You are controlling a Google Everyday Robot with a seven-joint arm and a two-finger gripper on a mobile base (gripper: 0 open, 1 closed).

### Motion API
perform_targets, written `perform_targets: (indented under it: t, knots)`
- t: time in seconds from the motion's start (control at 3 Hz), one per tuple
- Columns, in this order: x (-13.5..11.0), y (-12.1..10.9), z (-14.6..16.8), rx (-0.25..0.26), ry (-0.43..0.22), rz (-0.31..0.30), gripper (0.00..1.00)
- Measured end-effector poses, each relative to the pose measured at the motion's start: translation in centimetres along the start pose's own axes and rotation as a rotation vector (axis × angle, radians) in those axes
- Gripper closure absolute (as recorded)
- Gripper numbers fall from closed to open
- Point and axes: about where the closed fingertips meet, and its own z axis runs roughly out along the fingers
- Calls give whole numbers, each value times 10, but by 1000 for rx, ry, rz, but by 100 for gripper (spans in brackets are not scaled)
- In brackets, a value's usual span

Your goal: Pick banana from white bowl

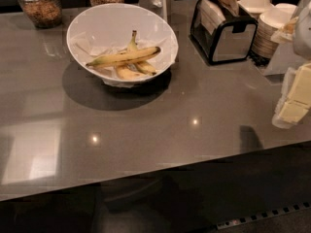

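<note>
- The gripper (294,100) hangs at the right edge of the view, above the counter's right end and well apart from the bowl. How far open it is cannot be told, and nothing is seen in its hold.
- Behind it stands a stack of white paper cups (265,37), with a black napkin dispenser (224,32) just to the left.
- The grey countertop (160,125) carries the white bowl (97,21) at the rear left.
- The banana (124,57) lies in the bowl on crumpled paper (87,47). Its long axis runs almost straight across the view, with the thin greenish stem to the left and the dark tip to the right, slightly farther back.
- 2 shorter bananas (130,72) lie under it.
- 2 glass jars (39,5) stand behind the bowl.
</note>
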Motion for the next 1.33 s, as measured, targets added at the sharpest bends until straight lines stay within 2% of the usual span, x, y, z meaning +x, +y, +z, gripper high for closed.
perform_targets:
  t: [0.33, 0.67, 1.0, 1.33]
  knots:
    - [0, 0, 0, 0, 0, 0, 0]
    - [-19, -9, 1, 24, -89, -23, 0]
    - [-57, -27, 4, 48, -237, -50, 0]
    - [-101, -49, 11, 42, -369, -72, 0]
